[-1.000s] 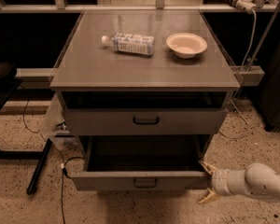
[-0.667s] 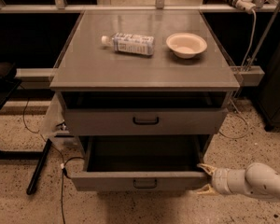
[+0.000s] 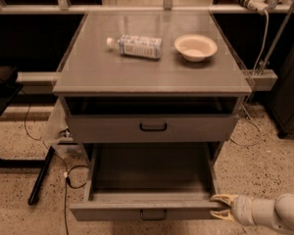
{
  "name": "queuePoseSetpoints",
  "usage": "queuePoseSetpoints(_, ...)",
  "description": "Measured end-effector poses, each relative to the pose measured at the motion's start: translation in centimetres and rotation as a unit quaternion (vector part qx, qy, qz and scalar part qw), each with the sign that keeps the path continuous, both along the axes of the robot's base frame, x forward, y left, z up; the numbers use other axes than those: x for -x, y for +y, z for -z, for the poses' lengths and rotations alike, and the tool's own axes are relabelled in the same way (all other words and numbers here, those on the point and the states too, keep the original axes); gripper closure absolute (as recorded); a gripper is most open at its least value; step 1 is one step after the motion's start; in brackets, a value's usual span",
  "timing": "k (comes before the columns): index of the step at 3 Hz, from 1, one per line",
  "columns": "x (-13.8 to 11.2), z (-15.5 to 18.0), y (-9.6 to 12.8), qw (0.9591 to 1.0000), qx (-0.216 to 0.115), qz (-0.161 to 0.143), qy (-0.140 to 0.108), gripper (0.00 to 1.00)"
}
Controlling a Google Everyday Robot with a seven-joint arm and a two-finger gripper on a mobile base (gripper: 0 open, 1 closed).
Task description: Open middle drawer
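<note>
Middle drawer (image 3: 112, 213) slid further out, deep grey tray, jaws parted at right corner

The gripper (image 3: 223, 207), at the right end of the middle drawer (image 3: 112, 212) with its matt grey front, had a smooth off-white shell and yellowish, parted fingers. Above it the cabinet top (image 3: 152, 77) showed a dull sheen. Around it lay speckled, stone-like floor (image 3: 264, 165).
</note>
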State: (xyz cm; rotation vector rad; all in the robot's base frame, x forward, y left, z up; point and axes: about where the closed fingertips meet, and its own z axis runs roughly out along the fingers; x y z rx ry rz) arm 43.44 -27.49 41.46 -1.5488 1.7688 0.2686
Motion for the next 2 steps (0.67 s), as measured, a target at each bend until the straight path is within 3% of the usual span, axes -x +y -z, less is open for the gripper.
queuePoseSetpoints(1,0.04,-0.74,0.03,1.0000,0.000,0.000,0.000,1.00)
queuePoseSetpoints(2,0.71,-1.57,0.51,0.9994,0.014,-0.009,-0.030,1.00)
